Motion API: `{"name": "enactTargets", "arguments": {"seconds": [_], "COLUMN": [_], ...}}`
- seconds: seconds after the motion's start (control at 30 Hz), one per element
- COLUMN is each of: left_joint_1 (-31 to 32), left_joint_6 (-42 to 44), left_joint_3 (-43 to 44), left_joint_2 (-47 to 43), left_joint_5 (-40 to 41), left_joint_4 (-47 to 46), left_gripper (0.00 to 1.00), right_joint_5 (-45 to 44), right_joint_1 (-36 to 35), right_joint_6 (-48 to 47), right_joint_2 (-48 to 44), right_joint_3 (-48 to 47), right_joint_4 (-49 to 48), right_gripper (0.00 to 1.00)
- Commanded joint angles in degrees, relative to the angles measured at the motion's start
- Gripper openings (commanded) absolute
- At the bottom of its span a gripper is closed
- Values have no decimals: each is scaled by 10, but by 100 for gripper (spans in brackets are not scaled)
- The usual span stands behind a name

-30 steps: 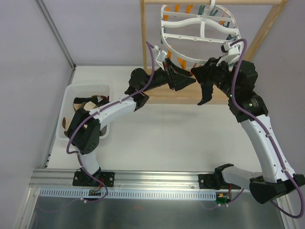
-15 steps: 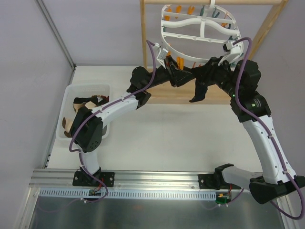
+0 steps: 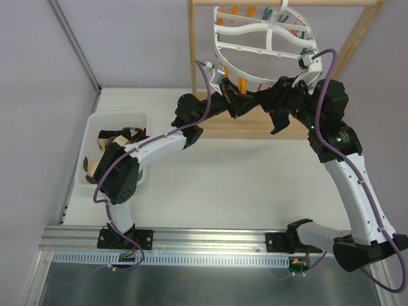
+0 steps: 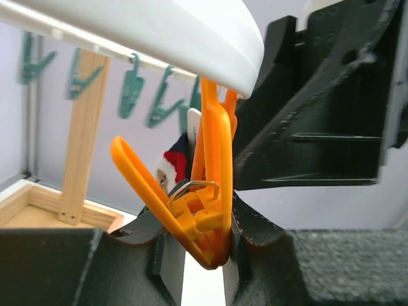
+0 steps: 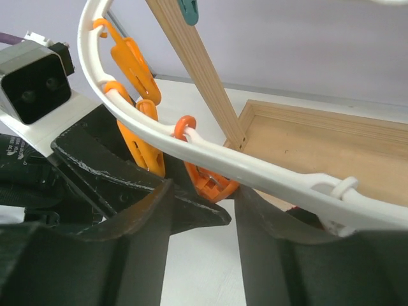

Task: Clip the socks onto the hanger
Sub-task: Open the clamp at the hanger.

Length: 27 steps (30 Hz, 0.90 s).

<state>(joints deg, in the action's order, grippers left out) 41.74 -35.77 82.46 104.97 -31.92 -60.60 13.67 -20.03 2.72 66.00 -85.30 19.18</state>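
Both arms have crept up and in toward the hanger's near rim since a second ago; the dark sock still dangles under the right pincer, only slightly higher, well below the rim.

Near: white bench point(image 3: 210, 185), bare in the middle. White bin point(image 3: 95, 127) at its left edge holds the remaining socks point(image 3: 115, 136), tan and dark.

Mid: left pincer point(image 4: 197, 252) is clenched on an orange peg point(image 4: 207, 210), squeezing its lower end. A bit of sock with a red-and-white mark point(image 4: 173, 167) shows just behind the peg. Right pincer point(image 3: 275, 107) sits just beside it with the dark sock point(image 3: 278, 122) under it; from the right wrist view the fingers stand apart around the rim, but I cannot tell if they grip the fabric.

Step, my read: feeding the sock into the squeezed peg. Next calls for getting the sock edge between the peg tips, then easing the left squeeze off so the peg bites, and only then letting go on the right.

Far: white oval hanger point(image 3: 264, 44) hangs from a light wooden stand point(image 3: 360, 38), more orange and teal pegs around it. Pale lilac walls behind, metal post at left.
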Motion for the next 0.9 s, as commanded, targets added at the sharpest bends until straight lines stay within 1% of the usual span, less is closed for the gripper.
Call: {"name": "enactTargets", "arguments": {"seconds": [0.0, 0.2, 0.43, 0.7, 0.73, 0.83, 0.87], "left_joint_1": [10, 39, 69, 84, 86, 92, 93], "left_joint_6": [52, 127, 220, 250, 257, 263, 264], "left_joint_3": [-12, -14, -20, -25, -26, -24, -24], "left_joint_2": [-29, -42, -58, -57, -58, -57, -58], "left_joint_5": [39, 99, 189, 228, 232, 237, 239], "left_joint_4": [-32, 14, 54, 61, 60, 61, 61], "left_gripper": [14, 13, 13, 13, 12, 13, 13], "right_joint_5": [-4, -24, -74, -102, -105, -119, -121], "right_joint_1": [0, -4, -12, -15, -14, -16, -17], "right_joint_6": [21, 42, 39, 45, 47, 47, 47], "right_joint_2": [-4, 4, 5, 7, 6, 6, 7], "right_joint_3": [-34, -39, -40, -38, -37, -30, -29], "right_joint_4": [-15, -22, -12, -22, -28, -39, -41], "right_gripper": [47, 52, 53, 55, 54, 46, 41]}}
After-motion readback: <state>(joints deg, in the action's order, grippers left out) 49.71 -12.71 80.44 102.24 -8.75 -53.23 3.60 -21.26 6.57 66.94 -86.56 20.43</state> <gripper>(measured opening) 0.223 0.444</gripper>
